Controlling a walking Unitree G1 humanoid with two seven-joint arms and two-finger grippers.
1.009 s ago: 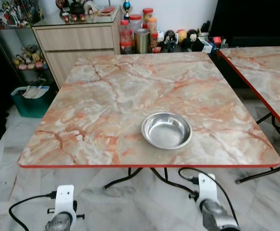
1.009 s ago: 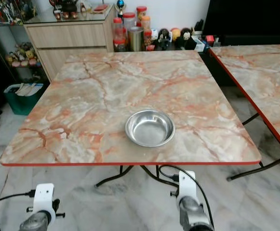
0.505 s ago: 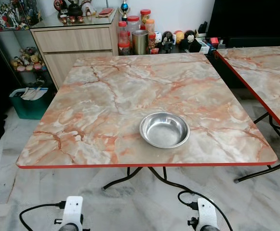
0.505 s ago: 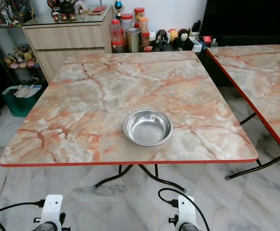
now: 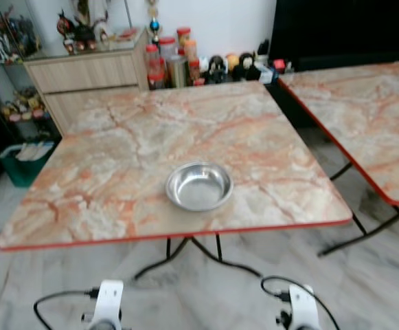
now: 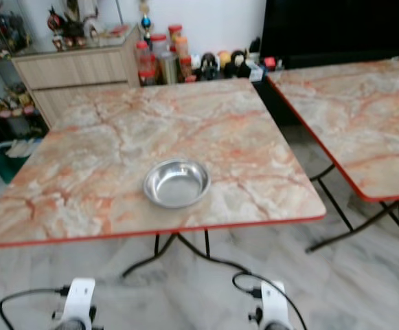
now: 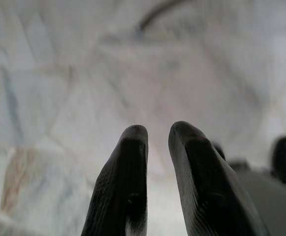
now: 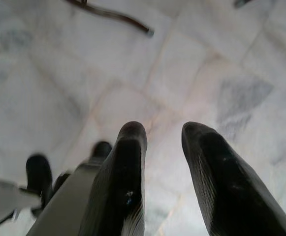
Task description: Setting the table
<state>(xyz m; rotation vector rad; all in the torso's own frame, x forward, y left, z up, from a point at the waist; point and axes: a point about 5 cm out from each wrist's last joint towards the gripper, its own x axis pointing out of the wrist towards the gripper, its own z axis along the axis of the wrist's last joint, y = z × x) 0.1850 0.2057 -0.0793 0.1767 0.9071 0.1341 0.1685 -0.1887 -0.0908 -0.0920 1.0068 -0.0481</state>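
Steel bowl [image 5: 199, 185] sits alone near the marble worktop's [image 5: 117, 172] front edge, both grippers' fingers [image 7: 120, 182] [image 8: 128, 182] slightly apart over the floor.

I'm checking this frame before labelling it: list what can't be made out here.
- Jars behind the marble table: too small and blurred to read.
- Second table: cut off by the right eye view's edge.
- Bowl: motion blur hides any contents.
- Green bin: contents blurred.

Table [image 5: 117, 172]: orange-pink marble pattern, red edge. Bowl [image 5: 199, 185]: silver steel. Floor [image 5: 364, 289]: grey-white marble tile. Cabinet [image 5: 89, 75], upper left: light wood.
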